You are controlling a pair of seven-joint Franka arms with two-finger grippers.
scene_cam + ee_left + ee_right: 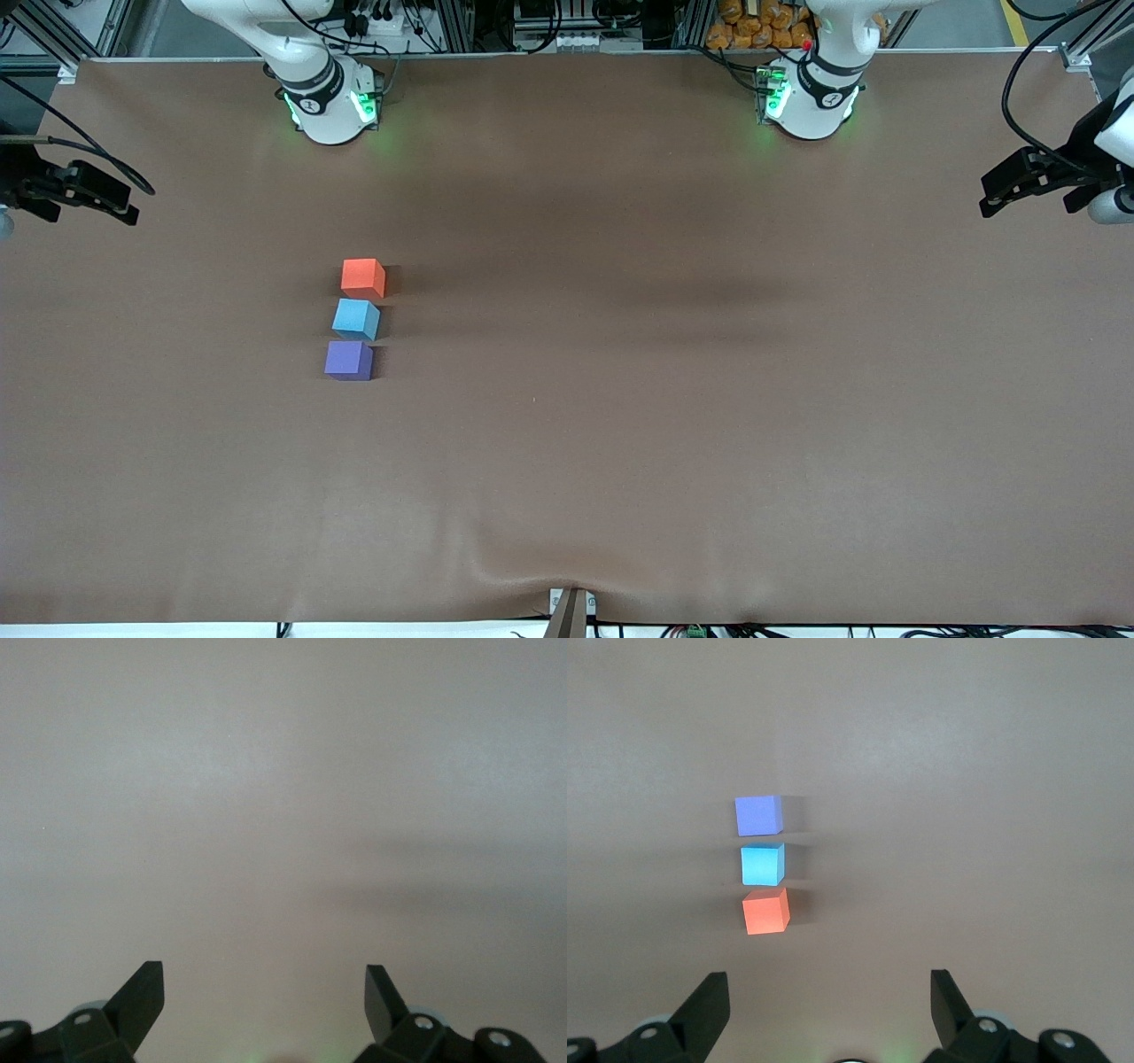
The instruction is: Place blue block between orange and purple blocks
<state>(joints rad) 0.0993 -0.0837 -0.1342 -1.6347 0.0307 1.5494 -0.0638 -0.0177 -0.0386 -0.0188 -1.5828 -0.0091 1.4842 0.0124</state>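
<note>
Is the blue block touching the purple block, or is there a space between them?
Apart. The right wrist view shows a thin strip of table between the blue block and the purple block.

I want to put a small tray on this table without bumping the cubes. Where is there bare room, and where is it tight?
Crowded: only the row of orange block, blue block and purple block, set closely toward the right arm's end. Free: the table from that row to the left arm's end, and the wide strip nearer the front camera than the purple block. Both end effectors, left and right, wait open at the table's ends.
</note>
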